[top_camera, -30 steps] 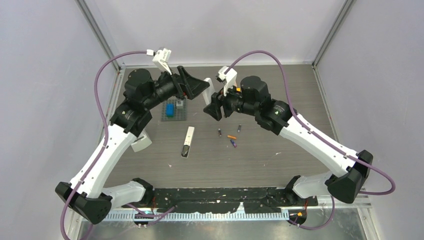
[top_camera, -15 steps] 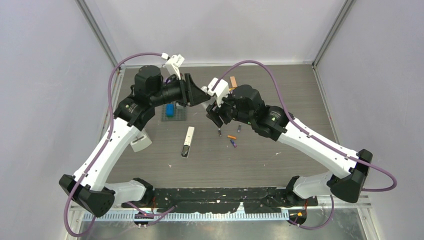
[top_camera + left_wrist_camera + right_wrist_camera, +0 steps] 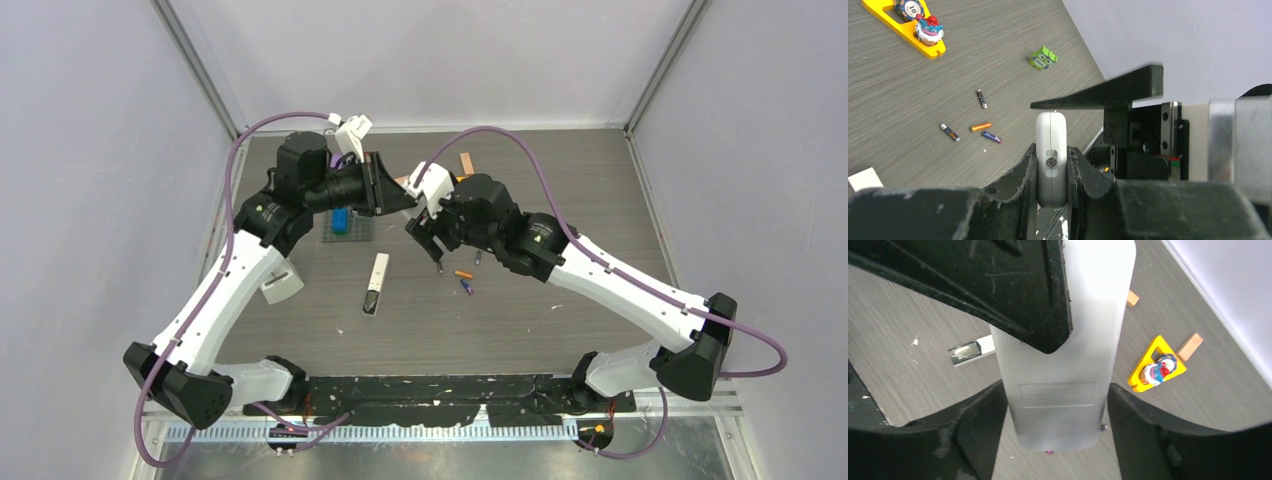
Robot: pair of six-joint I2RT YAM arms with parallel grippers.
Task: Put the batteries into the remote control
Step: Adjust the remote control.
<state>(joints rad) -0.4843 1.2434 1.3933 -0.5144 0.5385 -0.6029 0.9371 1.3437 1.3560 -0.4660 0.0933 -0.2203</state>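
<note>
Currently only the left hand holds the remote control (image 3: 1051,160) in mid-air: left hand (image 3: 1052,150) clenched across its thickness, right hand (image 3: 1055,395) open around its width, not gripping it. Batteries (image 3: 981,127) lie loose on the surface (image 3: 908,90) below, well apart from the remote, open room around them.

Your top view: batteries (image 3: 463,273) mid-frame, right of table remote (image 3: 375,283); plate (image 3: 362,232) above-left of it. Your left wrist view: held remote (image 3: 1051,160) bottom centre, batteries left, holder (image 3: 900,26) top left.
</note>
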